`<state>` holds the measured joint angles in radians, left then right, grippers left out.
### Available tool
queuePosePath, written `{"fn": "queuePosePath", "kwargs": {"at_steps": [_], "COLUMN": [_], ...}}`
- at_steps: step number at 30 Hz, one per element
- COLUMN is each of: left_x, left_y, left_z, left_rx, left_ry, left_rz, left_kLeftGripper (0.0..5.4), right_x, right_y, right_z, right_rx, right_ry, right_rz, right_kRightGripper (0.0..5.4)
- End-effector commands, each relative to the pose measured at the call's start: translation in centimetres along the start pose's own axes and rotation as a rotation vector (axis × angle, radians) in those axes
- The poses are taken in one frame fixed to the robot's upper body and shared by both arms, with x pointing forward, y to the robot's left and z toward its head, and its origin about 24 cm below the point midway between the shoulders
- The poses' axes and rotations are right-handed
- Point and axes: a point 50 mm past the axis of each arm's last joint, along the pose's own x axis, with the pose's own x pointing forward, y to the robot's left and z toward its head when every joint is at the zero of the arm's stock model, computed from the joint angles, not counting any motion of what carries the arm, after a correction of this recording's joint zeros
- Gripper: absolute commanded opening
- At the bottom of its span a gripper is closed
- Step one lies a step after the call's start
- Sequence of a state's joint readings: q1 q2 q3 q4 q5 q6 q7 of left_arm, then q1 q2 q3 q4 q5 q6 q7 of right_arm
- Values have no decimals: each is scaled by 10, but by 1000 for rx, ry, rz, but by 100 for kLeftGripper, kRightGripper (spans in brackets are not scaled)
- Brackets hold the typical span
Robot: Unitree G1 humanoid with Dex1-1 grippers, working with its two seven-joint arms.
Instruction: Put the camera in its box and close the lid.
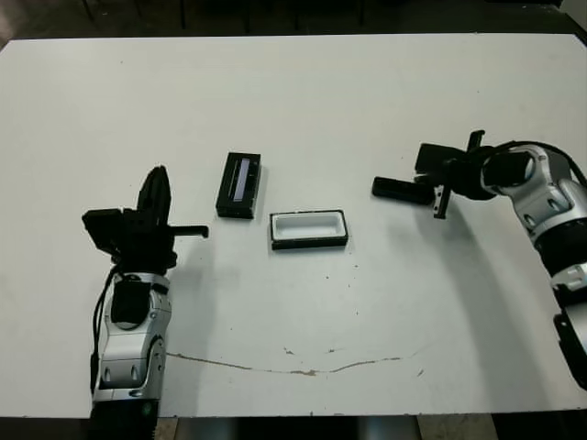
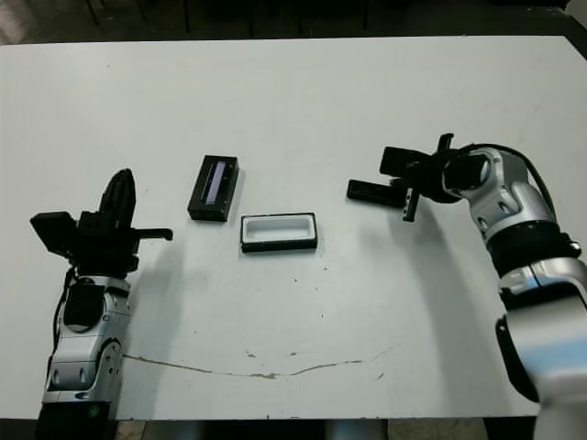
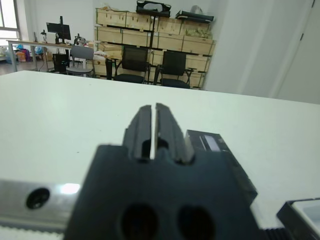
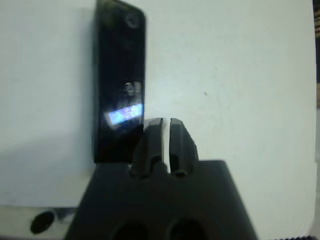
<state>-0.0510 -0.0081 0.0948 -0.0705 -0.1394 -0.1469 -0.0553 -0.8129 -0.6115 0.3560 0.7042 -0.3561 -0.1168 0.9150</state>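
The right gripper (image 4: 166, 125) has its two black fingers (image 4: 152, 137) pressed together with only a hairline slit between them and nothing held; the glossy black camera (image 4: 119, 80) lies flat on the table just beside the fingertips, apart from them as far as the right wrist view shows. In the head views this gripper hovers at about three o'clock of the table's middle, and the camera lies just at its nine o'clock side, a narrow dark bar on the white table (image 1: 303, 101). The left gripper (image 3: 153, 112) is likewise closed on nothing, its fingers (image 3: 141, 127) meeting along a thin seam, and it sits at about nine o'clock of the table's middle, well back from the front edge. The box (image 1: 309, 229) rests close to the table's centre, open side up, its white lining showing inside black walls. At roughly ten o'clock of the box, near it but not touching, lies the lid (image 1: 239, 184), flat, with its pale grey stripe running along its length. The camera lies at about two o'clock of the box, well apart from it. A thin brown crack line (image 1: 293, 367) runs across the table near its front edge.
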Motion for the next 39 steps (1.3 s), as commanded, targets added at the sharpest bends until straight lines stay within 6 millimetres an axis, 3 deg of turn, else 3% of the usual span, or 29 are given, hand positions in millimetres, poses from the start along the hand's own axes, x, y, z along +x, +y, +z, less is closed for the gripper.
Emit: {"fn": "queuePosePath", "kwargs": {"at_steps": [1, 11, 26, 32, 39], "left_x": [-4, -3, -1, -2, -2], "left_y": [3, 3, 2, 1, 1], "left_z": [-6, -5, -6, -6, -7], "left_rx": [0, 9, 0, -9, -16], "left_ry": [36, 37, 31, 37, 43], "left_rz": [15, 16, 7, 8, 10], "left_kLeftGripper": [1, 1, 1, 1, 1], "right_x": [2, -12, -16, -28, -50], "right_y": [26, 36, 40, 28, 23], "right_z": [-13, -8, -5, -17, -19], "right_rx": [39, 77, 105, 152, 420], "right_ry": [16, -56, -35, -22, -194], "right_rz": [114, 166, 150, -120, -415], "right_kRightGripper": [0, 0, 0, 0, 0]}}
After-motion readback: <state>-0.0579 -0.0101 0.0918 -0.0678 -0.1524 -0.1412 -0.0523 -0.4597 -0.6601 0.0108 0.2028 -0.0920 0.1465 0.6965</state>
